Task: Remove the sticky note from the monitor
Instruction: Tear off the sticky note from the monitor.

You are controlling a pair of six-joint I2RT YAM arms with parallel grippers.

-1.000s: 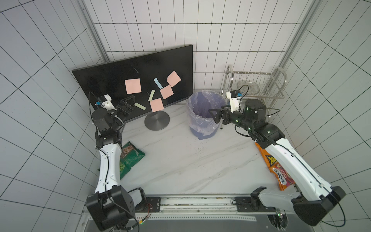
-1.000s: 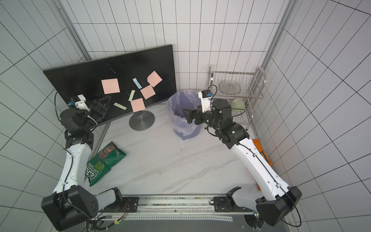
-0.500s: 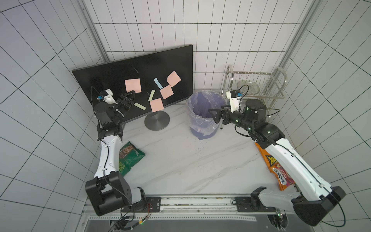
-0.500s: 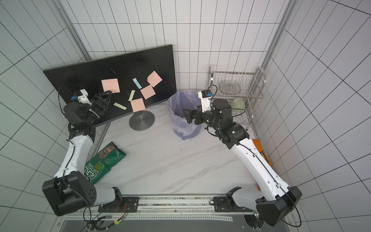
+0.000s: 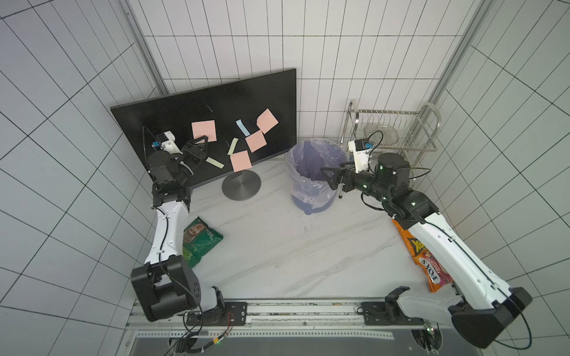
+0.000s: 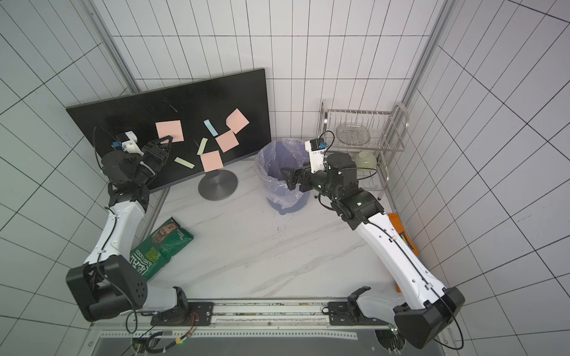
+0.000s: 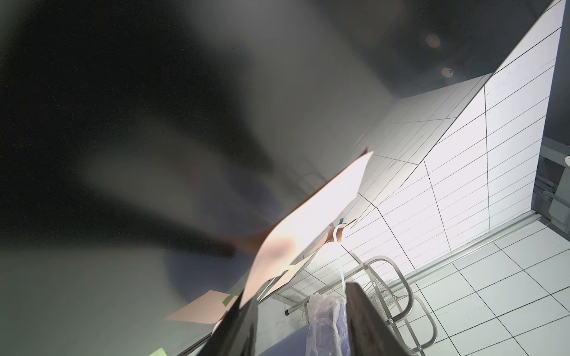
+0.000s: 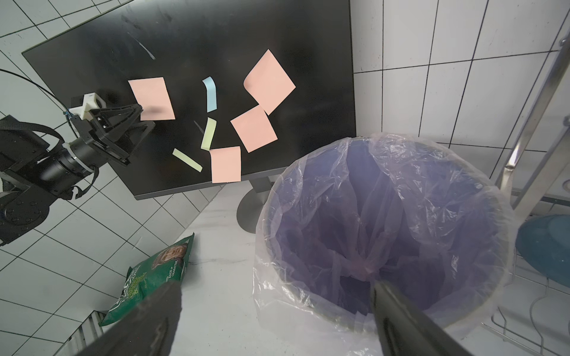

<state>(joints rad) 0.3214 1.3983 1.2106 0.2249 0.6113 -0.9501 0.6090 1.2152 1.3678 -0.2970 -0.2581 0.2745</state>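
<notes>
One pink sticky note (image 8: 152, 97), corner at left gripper (image 8: 146, 116)

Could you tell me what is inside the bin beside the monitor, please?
Inside the bin only a crumpled clear liner shows, nothing else that I can see. One of the fingers of the right gripper hides part of its floor.

Left pincer (image 6: 169, 139) tips at pink sticky note (image 6: 170, 128) lower corner, on monitor (image 6: 123, 111).

Pink sticky note (image 5: 203, 130) on black monitor (image 5: 216, 101)
</notes>
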